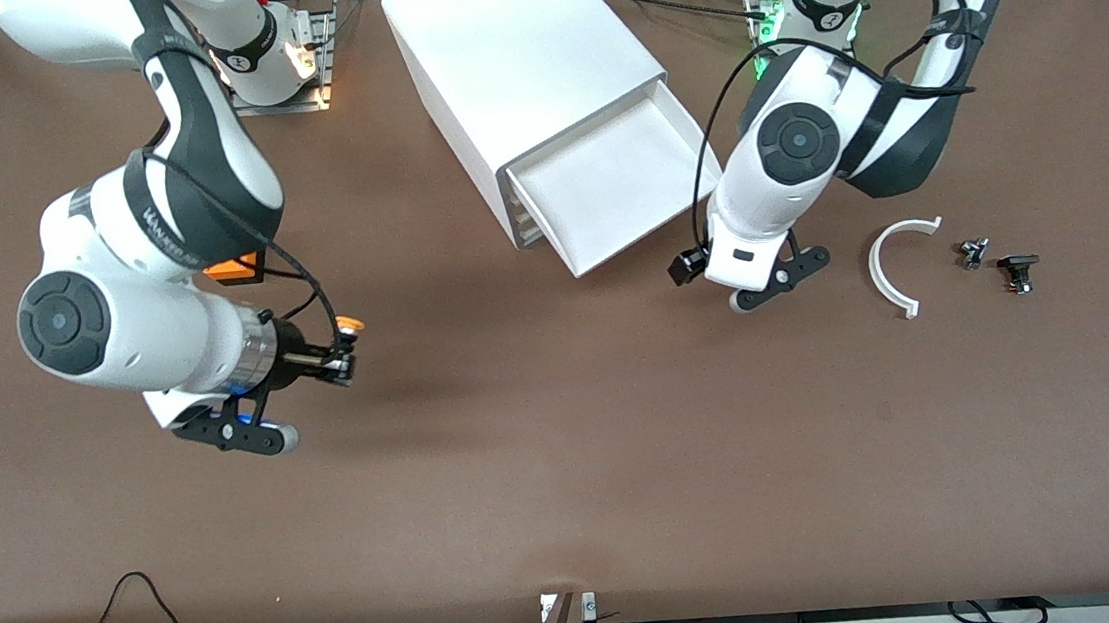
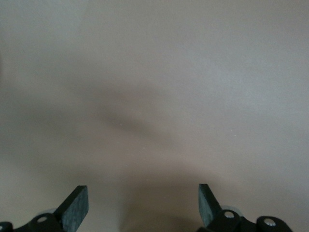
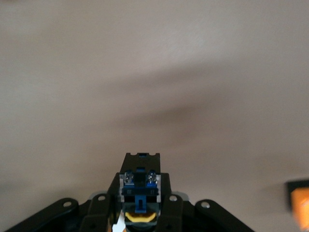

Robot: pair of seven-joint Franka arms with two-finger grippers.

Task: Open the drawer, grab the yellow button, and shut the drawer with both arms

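Observation:
The drawer, the highest one of the white cabinet, is pulled out, and nothing shows inside it. My right gripper is shut on the button and holds it above bare table toward the right arm's end. In the right wrist view the button's blue-and-black body and yellow cap sit between the right gripper's fingers. My left gripper hangs over the table beside the drawer's front corner. In the left wrist view the left gripper is open and empty.
An orange cube lies partly under the right arm; it also shows in the right wrist view. A white curved piece and two small black parts lie toward the left arm's end.

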